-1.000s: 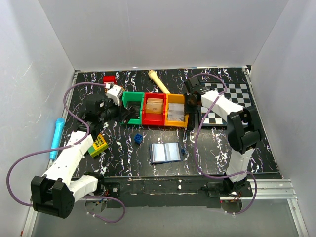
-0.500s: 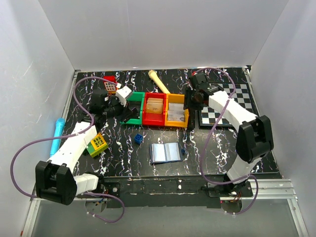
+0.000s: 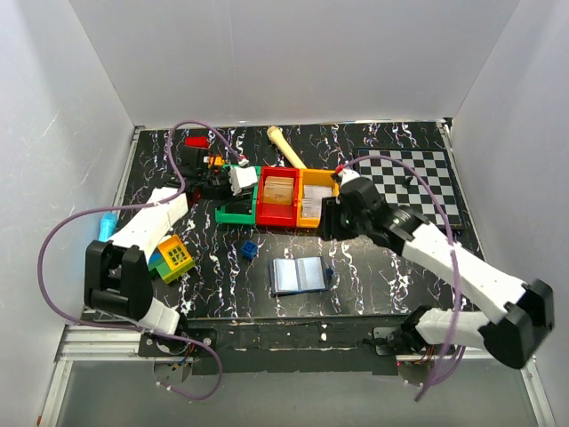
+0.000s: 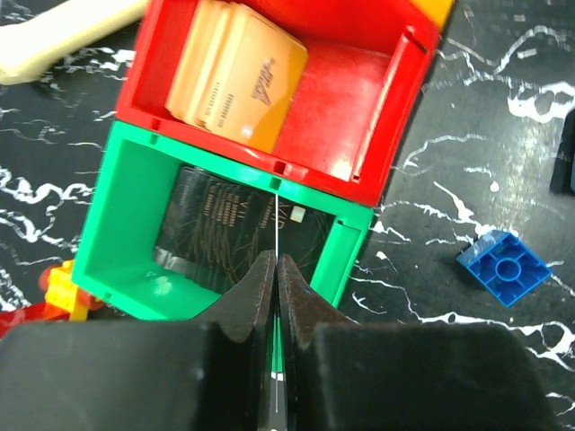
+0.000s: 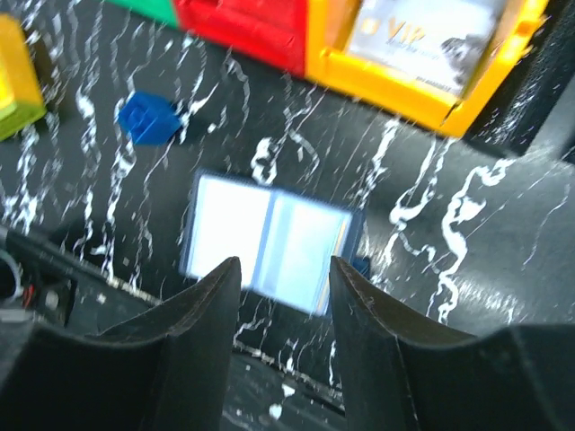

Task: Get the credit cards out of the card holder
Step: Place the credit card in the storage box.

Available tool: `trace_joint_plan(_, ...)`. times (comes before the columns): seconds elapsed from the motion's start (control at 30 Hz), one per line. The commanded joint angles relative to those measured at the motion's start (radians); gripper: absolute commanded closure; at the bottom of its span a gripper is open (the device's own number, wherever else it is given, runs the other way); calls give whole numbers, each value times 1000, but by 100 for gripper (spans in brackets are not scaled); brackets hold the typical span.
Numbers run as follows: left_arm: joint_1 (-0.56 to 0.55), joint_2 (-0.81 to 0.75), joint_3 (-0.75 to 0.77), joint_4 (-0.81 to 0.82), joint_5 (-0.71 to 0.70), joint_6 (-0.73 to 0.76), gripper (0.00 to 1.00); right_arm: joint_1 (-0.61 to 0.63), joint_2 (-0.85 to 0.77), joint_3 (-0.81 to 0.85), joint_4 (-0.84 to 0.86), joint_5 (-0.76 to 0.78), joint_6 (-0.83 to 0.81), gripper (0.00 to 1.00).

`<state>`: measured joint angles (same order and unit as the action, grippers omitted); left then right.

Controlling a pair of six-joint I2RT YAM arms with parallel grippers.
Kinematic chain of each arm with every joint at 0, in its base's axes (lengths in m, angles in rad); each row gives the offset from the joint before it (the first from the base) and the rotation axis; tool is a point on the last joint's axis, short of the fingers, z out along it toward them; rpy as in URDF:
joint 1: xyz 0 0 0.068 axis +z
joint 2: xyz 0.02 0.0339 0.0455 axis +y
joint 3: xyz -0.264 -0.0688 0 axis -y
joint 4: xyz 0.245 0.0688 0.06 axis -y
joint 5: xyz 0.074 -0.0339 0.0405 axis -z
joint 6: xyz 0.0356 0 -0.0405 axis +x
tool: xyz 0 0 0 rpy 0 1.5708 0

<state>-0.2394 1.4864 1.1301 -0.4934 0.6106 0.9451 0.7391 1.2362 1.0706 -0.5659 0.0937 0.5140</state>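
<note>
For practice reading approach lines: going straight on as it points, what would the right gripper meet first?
Probably the card holder, lying open ahead of the right gripper; depth is unclear.

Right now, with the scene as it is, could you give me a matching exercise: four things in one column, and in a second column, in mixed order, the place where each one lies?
Things
1. card holder
2. black card
3. beige cards
4. grey VIP card

Places
a. in the yellow compartment
b. lying open on the table
c. in the green compartment
d. in the red compartment

Pairs: 1-b, 2-c, 3-d, 4-a
</note>
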Motion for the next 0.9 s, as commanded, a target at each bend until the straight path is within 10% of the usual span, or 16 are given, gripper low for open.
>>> trace_joint_plan(0.0,12,34,43,-86,63,202,100,49,-165,-119,35,-38,21,48)
trace_joint_plan(0.87,49,296,194,-160,106,481,100,60,-337,-261,58,-135,8,49)
